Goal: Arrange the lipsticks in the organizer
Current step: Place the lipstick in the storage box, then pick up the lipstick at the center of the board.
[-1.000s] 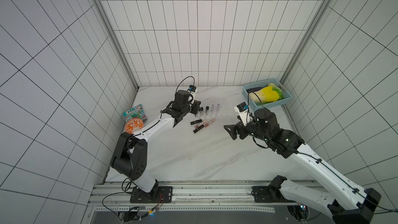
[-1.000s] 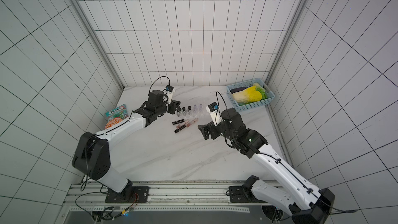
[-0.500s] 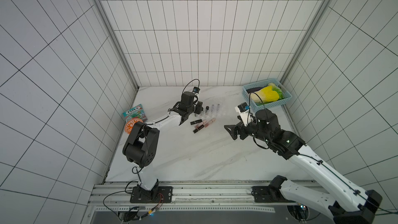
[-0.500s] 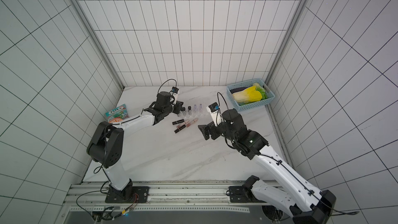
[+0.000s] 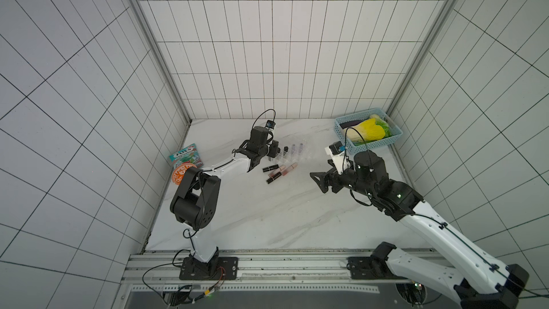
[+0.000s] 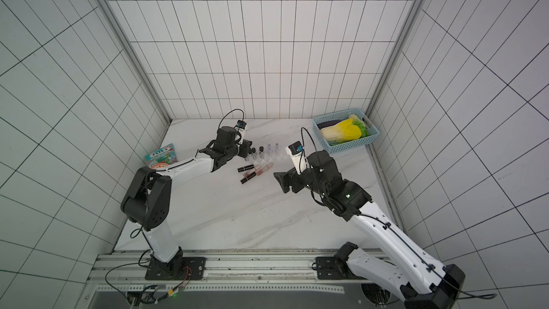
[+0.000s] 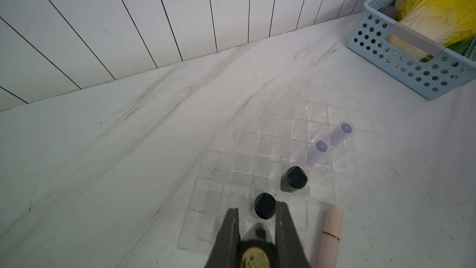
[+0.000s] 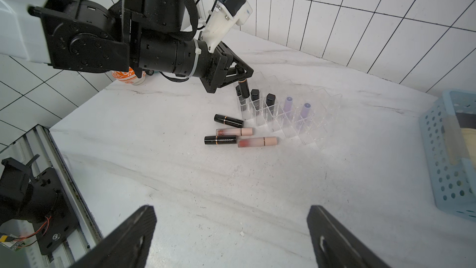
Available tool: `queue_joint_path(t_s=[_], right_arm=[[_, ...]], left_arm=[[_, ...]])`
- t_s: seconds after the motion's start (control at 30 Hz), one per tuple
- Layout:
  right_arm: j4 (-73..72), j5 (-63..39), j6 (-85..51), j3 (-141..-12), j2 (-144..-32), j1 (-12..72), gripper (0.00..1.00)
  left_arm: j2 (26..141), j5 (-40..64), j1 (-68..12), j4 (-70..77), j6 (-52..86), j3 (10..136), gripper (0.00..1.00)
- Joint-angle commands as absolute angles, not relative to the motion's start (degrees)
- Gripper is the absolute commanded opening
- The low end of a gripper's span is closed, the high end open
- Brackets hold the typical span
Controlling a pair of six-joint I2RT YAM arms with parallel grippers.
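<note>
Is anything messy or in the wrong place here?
Yes. Two black lipsticks and two pink ones lie flat on the table beside the clear organizer, not standing in its slots like the others. The left gripper holds a fifth lipstick over the slots. Nothing looks spilled or broken.

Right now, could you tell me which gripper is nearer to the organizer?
Left. The left gripper is above the organizer's end, holding a black lipstick over a slot; the right gripper hangs open, well apart from it over the table.
</note>
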State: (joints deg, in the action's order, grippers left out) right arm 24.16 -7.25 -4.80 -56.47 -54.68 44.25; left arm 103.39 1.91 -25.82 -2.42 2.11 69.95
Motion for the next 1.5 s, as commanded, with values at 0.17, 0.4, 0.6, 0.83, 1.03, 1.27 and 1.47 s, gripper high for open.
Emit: queue_joint_path(t_s=[0.17, 0.4, 0.6, 0.83, 1.03, 1.27, 1.47], right_arm=[[23.5, -8.3, -5.4, -54.8, -54.2, 44.0, 0.95], [23.5, -8.5, -5.3, -54.9, -54.6, 44.0, 0.95], [26.3, -6.0, -3.9, -57.5, -59.3, 44.0, 0.92], [28.3, -4.6, -1.7, -61.6, -70.9, 44.3, 0.88], [32.3, -2.0, 4.0, -70.0, -84.7, 47.7, 0.85], [32.9, -0.7, 6.9, -75.2, -92.9, 49.7, 0.86], [34.1, -2.6, 9.1, -81.6, -101.4, 50.4, 0.91]], left_arm=[[105.4, 1.2, -26.8, -2.1, 2.2, 70.8, 0.00], [105.2, 0.8, -26.9, -1.5, 2.2, 69.9, 0.29], [99.2, -0.4, -27.2, 1.8, 3.0, 66.1, 0.67], [83.9, -7.0, -25.8, 4.8, 10.7, 55.6, 0.71], [72.3, -2.8, -17.6, 4.4, 22.2, 46.3, 0.71], [64.9, 1.8, -9.3, 2.5, 29.1, 38.6, 0.71], [60.9, 5.2, -4.6, 3.0, 33.3, 33.8, 0.71]])
